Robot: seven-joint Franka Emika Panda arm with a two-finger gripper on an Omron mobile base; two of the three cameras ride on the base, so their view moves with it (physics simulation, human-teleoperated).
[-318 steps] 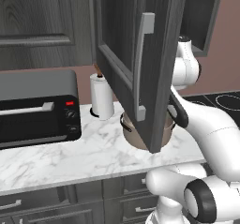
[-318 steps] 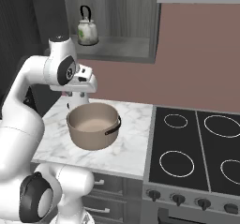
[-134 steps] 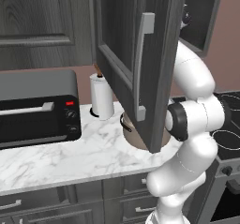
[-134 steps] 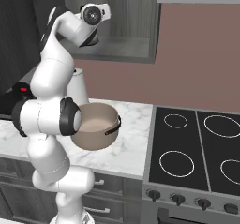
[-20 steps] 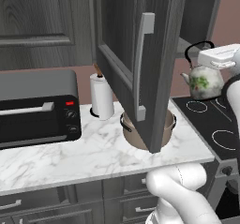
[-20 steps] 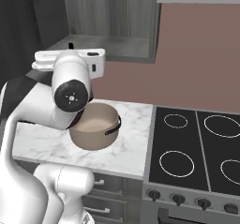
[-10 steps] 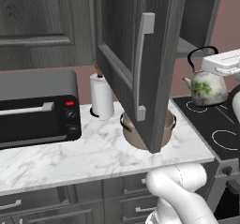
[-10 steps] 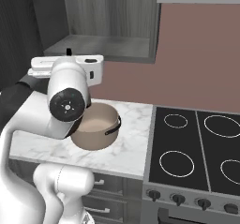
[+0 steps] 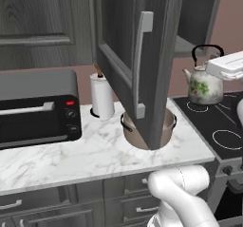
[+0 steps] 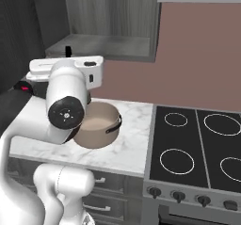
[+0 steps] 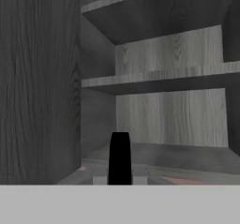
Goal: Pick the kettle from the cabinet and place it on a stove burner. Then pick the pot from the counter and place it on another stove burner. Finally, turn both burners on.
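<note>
Step one mid-carry: fingers (image 11: 120,158) closed on the kettle (image 9: 204,84), held in front of the open cabinet, pot (image 10: 96,124) waiting on the bench (image 9: 85,150); next, lower onto a burner (image 9: 199,106) and release.

Dusky pink wall (image 10: 197,54), grey drawers (image 9: 42,204)

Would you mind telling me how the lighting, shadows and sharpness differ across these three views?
Left base view: even, soft light; the open cabinet door darkens the pot behind it, and the kettle is crisp with no glare. Right base view: flat lighting, a dim cabinet interior, sharp burner rings. Hand view: softer and slightly blurred, with dark undersides to the shelves.
</note>
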